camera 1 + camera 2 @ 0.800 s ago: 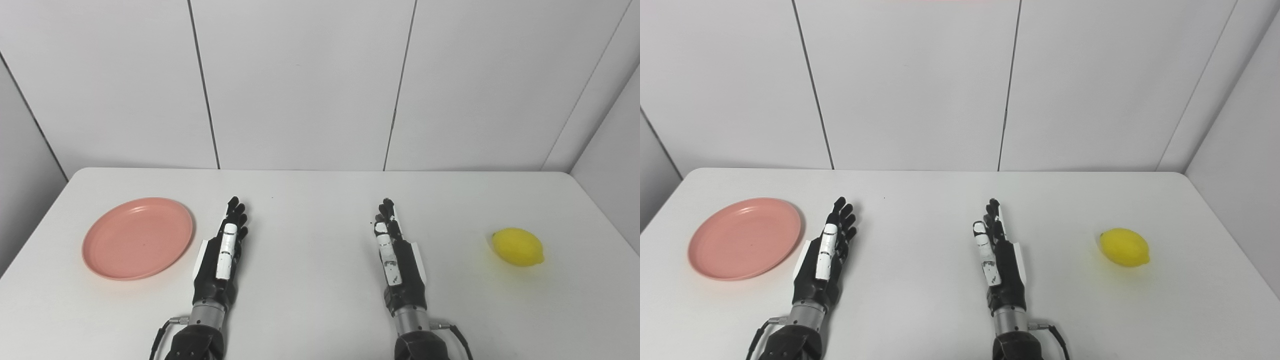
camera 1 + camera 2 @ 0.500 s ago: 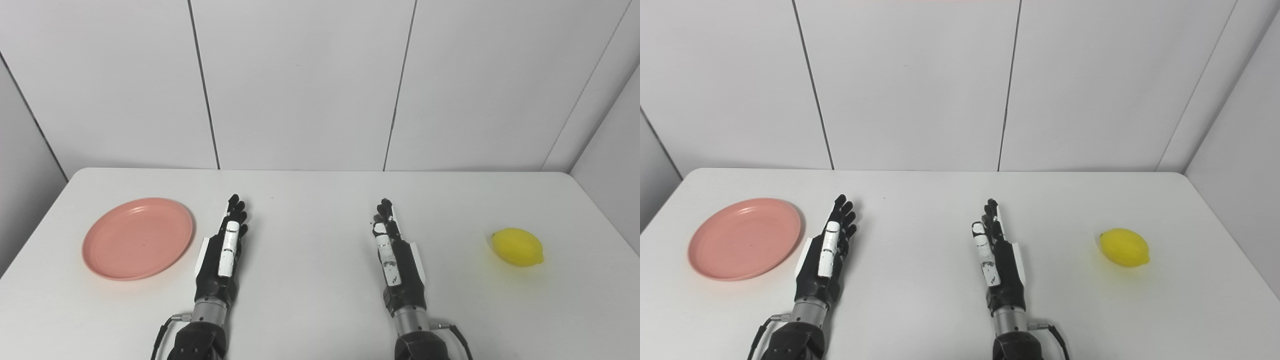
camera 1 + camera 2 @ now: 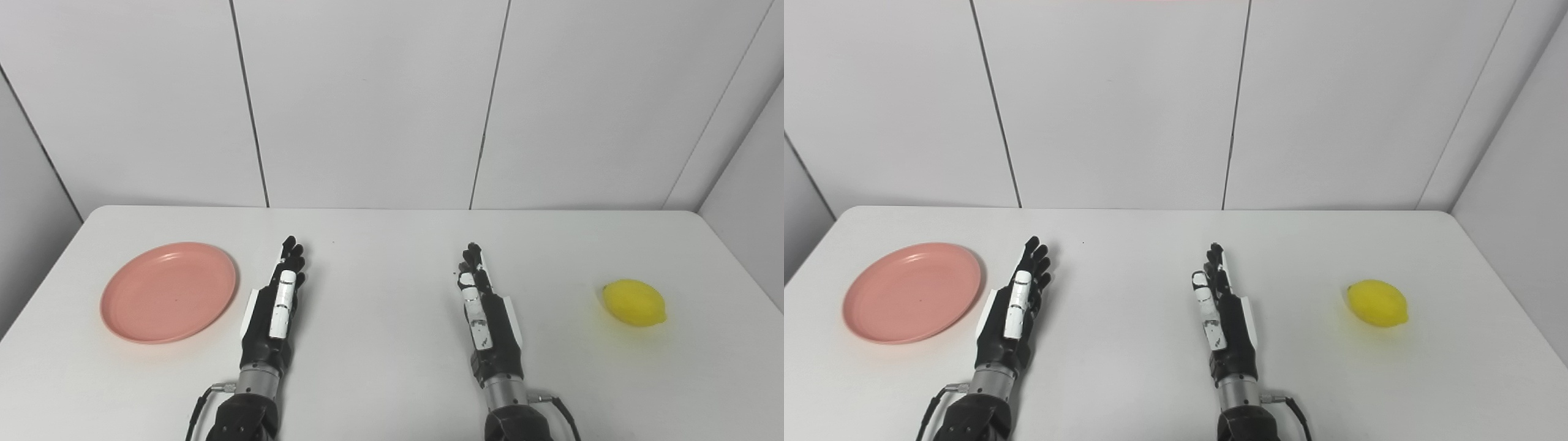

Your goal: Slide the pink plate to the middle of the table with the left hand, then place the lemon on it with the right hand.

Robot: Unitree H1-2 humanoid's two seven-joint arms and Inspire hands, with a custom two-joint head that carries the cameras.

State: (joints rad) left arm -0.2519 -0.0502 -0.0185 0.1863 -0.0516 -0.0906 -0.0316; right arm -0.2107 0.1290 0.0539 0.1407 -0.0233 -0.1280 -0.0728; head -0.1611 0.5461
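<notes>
White desk (image 3: 380, 380), rounded far corners, pale panelled wall (image 3: 367, 104) behind with dark vertical seams.

Far left: pink plate (image 3: 168, 291), round, shallow, nothing on it, sitting flat on the desk at the left side, well off the middle. Rim not touched by anything.

Just right of the plate: left hand (image 3: 274, 312), arm entering from the bottom edge left of centre. Black hand with a white strip along the top and a white plate on its outer side. Fingers (image 3: 291, 254) stretched straight out toward the wall, close together, slightly fanned at the tips. Holds nothing; extended flat, edge-on, low over the desk. Whether it rests on the surface or hovers: cannot tell. It is beside the plate, a small gap of bare desk between them, no contact. Metal wrist cuff and a thin cable at the wrist near the bottom edge.

Centre of the desk between the two hands: bare white surface, one tiny dark speck further back.

Right of centre: right hand (image 3: 487, 321), arm from the bottom edge right of centre. Same black-and-white build, fingers (image 3: 471, 256) straight and pointing at the wall, bunched side by side, grasping nothing. Roughly parallel with the left hand, well apart from it. Cable at its wrist too.

Far right: lemon (image 3: 634, 302), bright yellow, lying on its side on the desk, pointed tip toward the right. Well apart from the right hand, nothing touching it, soft shadow underneath.
</notes>
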